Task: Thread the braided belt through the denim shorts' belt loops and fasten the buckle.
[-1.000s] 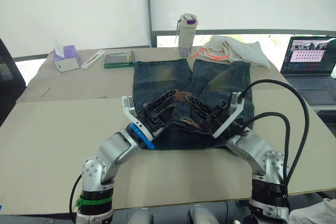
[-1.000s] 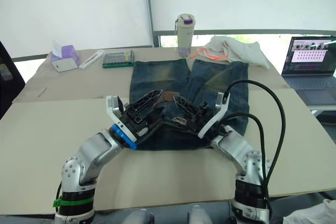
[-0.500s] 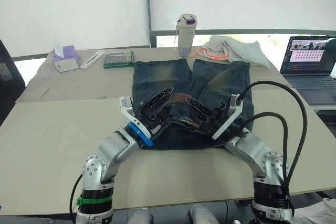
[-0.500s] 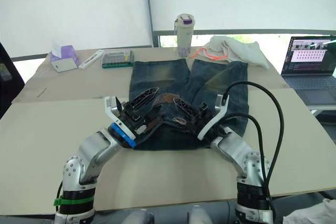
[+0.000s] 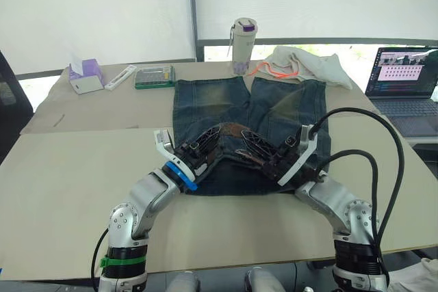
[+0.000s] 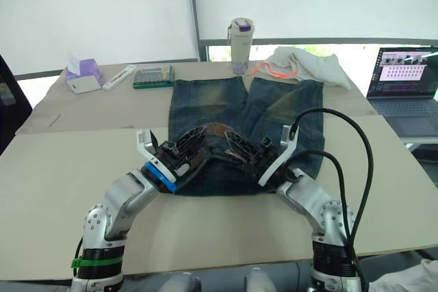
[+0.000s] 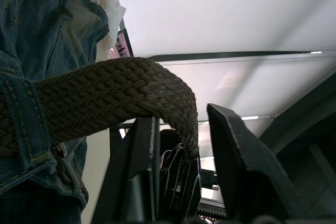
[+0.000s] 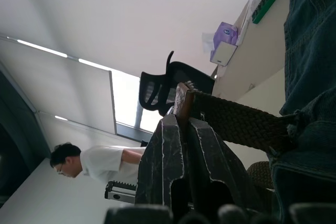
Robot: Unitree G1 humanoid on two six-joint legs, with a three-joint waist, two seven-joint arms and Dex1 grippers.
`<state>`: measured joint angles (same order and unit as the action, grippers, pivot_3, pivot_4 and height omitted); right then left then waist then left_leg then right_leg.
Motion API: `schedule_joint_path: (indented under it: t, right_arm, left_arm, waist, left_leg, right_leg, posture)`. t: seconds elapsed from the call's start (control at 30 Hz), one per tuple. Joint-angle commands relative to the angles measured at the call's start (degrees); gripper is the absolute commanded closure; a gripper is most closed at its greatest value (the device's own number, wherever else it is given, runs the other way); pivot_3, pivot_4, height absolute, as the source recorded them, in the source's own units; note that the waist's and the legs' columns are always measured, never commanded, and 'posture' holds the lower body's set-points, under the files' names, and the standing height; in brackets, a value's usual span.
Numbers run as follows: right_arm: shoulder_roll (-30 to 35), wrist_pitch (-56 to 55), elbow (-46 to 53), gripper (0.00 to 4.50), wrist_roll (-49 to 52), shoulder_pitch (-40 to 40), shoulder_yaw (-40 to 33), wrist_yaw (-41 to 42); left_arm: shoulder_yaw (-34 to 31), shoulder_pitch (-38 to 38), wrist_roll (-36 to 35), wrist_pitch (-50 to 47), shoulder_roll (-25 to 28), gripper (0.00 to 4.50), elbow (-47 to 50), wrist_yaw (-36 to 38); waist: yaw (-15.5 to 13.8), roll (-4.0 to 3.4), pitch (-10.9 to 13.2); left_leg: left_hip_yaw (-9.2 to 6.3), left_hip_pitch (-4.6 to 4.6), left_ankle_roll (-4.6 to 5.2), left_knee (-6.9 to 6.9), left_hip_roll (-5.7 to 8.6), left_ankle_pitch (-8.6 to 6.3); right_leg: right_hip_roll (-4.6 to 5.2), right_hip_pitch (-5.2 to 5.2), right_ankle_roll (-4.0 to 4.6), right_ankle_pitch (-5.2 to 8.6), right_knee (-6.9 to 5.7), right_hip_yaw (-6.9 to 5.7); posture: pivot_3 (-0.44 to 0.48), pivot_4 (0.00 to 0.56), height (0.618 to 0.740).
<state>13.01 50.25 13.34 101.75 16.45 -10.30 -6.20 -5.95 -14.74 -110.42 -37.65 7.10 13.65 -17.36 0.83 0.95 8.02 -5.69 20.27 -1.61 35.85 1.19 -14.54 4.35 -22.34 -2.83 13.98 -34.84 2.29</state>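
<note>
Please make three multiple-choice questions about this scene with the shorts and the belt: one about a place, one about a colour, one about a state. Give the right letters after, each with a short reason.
1. Where does the tumbler stand?
A. on the table, beyond the legs of the denim shorts
B. on the laptop
C. beside the tissue box

2. What colour is the braided belt?
A. white
B. dark brown
C. green

3. What is the state of the right claw?
A. wide open, holding nothing
B. shut on the tissue box
C. shut on the braided belt

Answers:
1. A: both eye views show it at the far edge of the table, past the shorts' leg ends.
2. B: the left wrist view shows a brown woven strap.
3. C: in the right wrist view the two fingers pinch the strap's end.
</note>
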Motion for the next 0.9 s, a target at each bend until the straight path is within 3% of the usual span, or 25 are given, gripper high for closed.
schedule_joint_path:
  t: [0.03,0.17,0.23,0.27,0.37,0.47,0.53,0.83,0.9]
  right_arm:
    - [0.6,-0.8,2.5,4.5,1.7,0.0,0.1,1.7]
    - [2.4,-0.7,3.0,4.5,-1.7,0.1,0.1,4.6]
    - [4.6,-0.8,4.0,4.5,-7.7,0.4,0.6,10.0]
    - [6.4,-0.6,4.9,3.69,-11.3,0.3,1.4,13.3]
    - [12.8,-3.4,8.0,2.7,-27.0,-0.8,6.5,22.9]
    - [21.3,-13.6,8.6,1.64,-49.5,-1.2,15.3,32.2]
    - [24.7,-17.9,8.6,1.02,-57.2,-1.1,18.8,37.8]
    - [23.5,-33.2,3.1,1.02,-79.9,2.8,24.2,42.6]
    - [22.0,-34.2,2.4,1.02,-79.8,2.7,23.2,42.9]
  left_arm:
    - [-1.3,0.1,-0.3,0.1,0.4,4.45,0.2,1.1]
    - [-1.5,-0.1,0.3,0.0,0.9,4.45,-0.2,1.6]
    - [-1.7,-0.3,0.4,0.1,1.2,4.45,-0.1,1.8]
    - [-2.0,-0.6,0.4,0.2,1.4,4.5,-0.1,1.9]
    - [-2.8,-1.3,-0.3,0.6,1.8,4.5,-0.2,1.6]
    - [-3.0,-1.4,-1.0,0.5,2.1,4.5,0.1,1.0]
    - [-3.0,-1.1,-1.3,0.5,2.0,4.5,0.3,0.5]
    - [-3.3,-0.4,-1.6,1.5,1.0,4.5,0.9,-0.6]
    - [-3.3,-0.3,-1.5,1.6,0.9,4.5,1.1,-0.7]
  waist:
    - [0.0,0.0,0.0]
    - [0.0,0.0,0.0]
    - [0.0,0.0,0.0]
    - [0.0,0.0,0.0]
    - [0.0,0.01,0.0]
    - [0.0,0.03,0.0]
    - [0.0,0.05,0.0]
    - [-0.2,0.18,0.1]
    - [-0.3,0.19,0.1]
  left_leg:
    - [0.0,0.0,0.0,0.0,0.0,0.0]
    - [0.0,0.0,0.0,0.0,0.0,0.0]
    - [0.01,0.01,0.0,0.0,0.01,0.0]
    - [0.01,0.02,0.0,0.01,0.01,0.0]
    - [0.01,0.02,0.0,0.0,0.01,0.0]
    - [0.01,0.01,-0.01,0.0,0.01,0.0]
    - [0.02,0.02,-0.04,0.01,0.02,0.01]
    - [-0.02,0.0,-0.12,0.0,0.03,0.05]
    - [-0.02,0.01,-0.12,0.0,0.04,0.05]
  right_leg:
    - [0.0,0.0,0.0,0.0,0.0,0.0]
    - [0.0,0.0,-0.04,0.02,0.01,0.0]
    - [0.01,0.0,-0.05,0.03,0.03,0.0]
    - [0.01,0.0,-0.09,0.05,0.04,0.0]
    - [0.0,0.0,-0.15,0.09,0.05,-0.02]
    - [-0.01,0.01,-0.22,0.12,0.08,-0.05]
    - [0.0,0.0,-0.24,0.13,0.1,-0.05]
    - [0.02,0.02,-0.26,0.13,0.12,-0.02]
    - [0.03,0.02,-0.26,0.13,0.13,-0.02]
  posture:
    - [0.0,0.15,0.74]
    - [0.0,0.15,0.74]
    - [0.0,0.15,0.74]
    - [0.0,0.15,0.74]
    - [0.0,0.15,0.74]
    - [0.0,0.15,0.74]
    - [0.0,0.15,0.74]
    - [0.0,0.15,0.74]
    - [0.0,0.15,0.74]
